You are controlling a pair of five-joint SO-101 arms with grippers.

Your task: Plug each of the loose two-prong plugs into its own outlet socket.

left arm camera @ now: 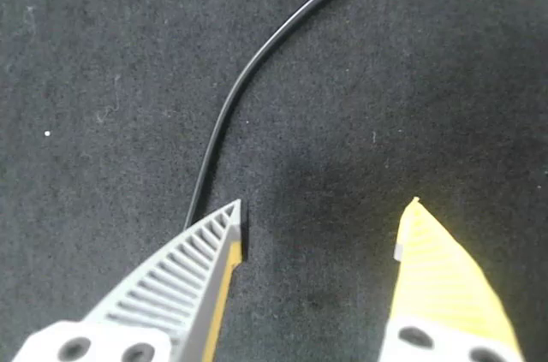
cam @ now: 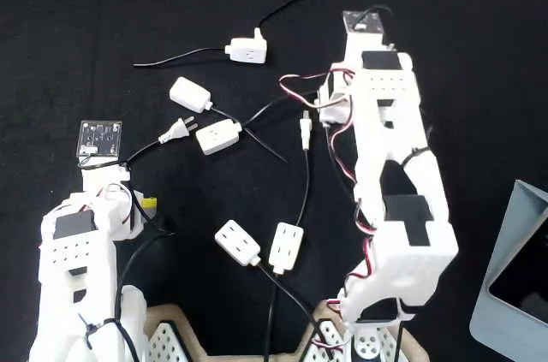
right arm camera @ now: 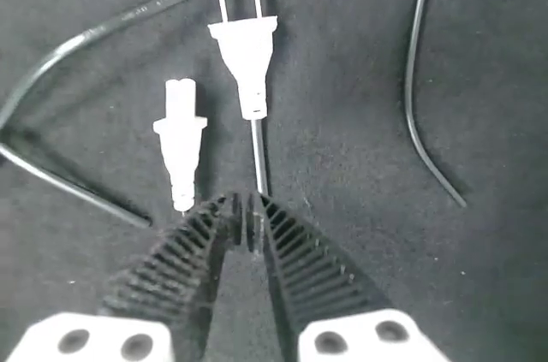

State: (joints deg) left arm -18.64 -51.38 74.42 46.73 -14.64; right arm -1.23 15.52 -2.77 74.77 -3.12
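Observation:
In the right wrist view a white two-prong plug point(right arm camera: 244, 44) lies on the black cloth with its prongs pointing away from my right gripper point(right arm camera: 248, 208), which is shut on nothing above the plug's cord just behind the body. A second white plug point(right arm camera: 180, 144) lies beside it. From above, a white plug point(cam: 305, 129) rests beside the right arm's wrist. My left gripper point(left arm camera: 321, 259) stands open over bare cloth, with a black cord point(left arm camera: 229, 114) running ahead of its fingertips. Another plug point(cam: 176, 131) points at a white outlet block point(cam: 217, 136). Two outlet sockets point(cam: 237, 242) point(cam: 286, 246) lie near the front.
More white outlet pieces point(cam: 247, 51) point(cam: 190, 94) lie toward the back with black cords trailing over the cloth. A grey-blue box point(cam: 518, 281) stands at the right edge. Red and white servo wires point(cam: 300, 88) loop off the right arm.

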